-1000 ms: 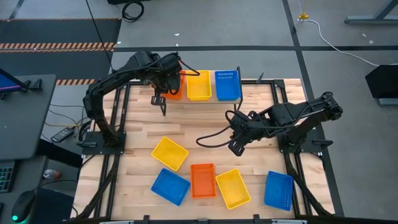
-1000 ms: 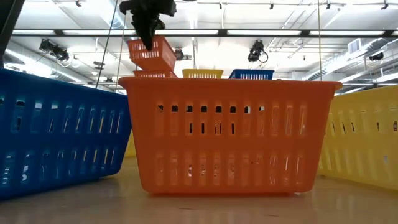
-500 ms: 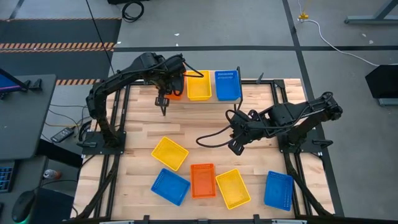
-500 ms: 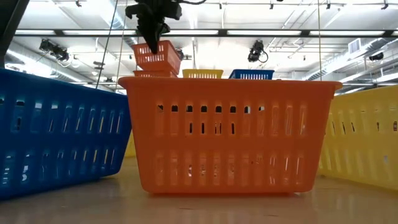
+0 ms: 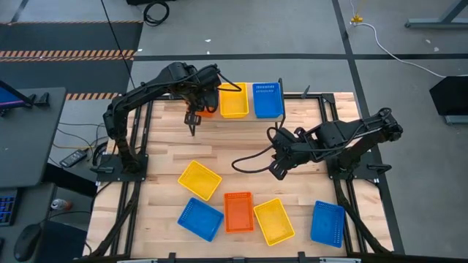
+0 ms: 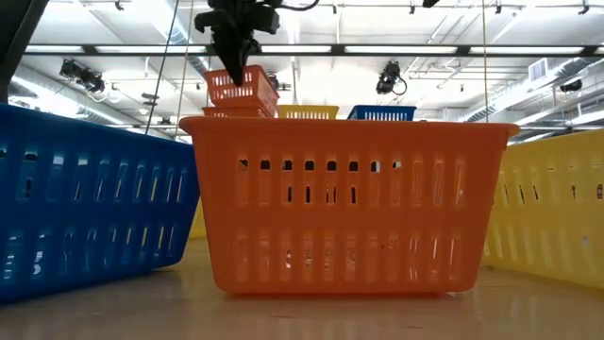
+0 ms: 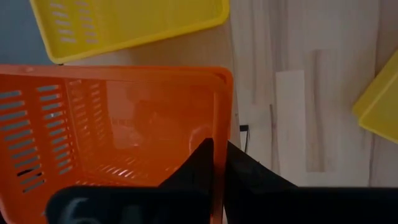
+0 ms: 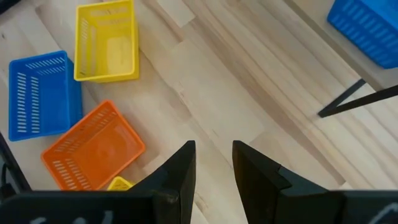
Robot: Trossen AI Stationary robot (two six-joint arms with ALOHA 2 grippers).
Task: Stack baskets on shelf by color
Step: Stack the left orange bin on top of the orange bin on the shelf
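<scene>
Since a second ago the left gripper (image 5: 207, 104) has carried its orange basket (image 6: 242, 87) a little to the right and lower, so that it now hangs just above the orange basket already on the shelf (image 5: 289, 115), at the shelf's left end. Then the held basket tilted more steeply; now it sits closer to level. The right arm has not moved.

The left gripper's fingers (image 7: 202, 163) are pinched almost together on the basket's side wall, one finger inside and one outside, and the basket hangs from that wall. Directly under the gripper lies the shelf's orange basket (image 6: 229, 112), with no gap showing between the two in the low view. Just to the gripper's right on the shelf is a yellow basket (image 5: 234, 100), and beyond that a blue basket (image 5: 268, 100).

The right gripper (image 8: 213, 163) waits over bare wood near the middle of the table, fingers partly apart and holding nothing. Toward the front of the table from it lie five loose baskets: a yellow one (image 5: 199, 180), a blue one (image 5: 200, 218), an orange one (image 5: 238, 212), another yellow (image 5: 274, 221) and another blue (image 5: 327, 223).
</scene>
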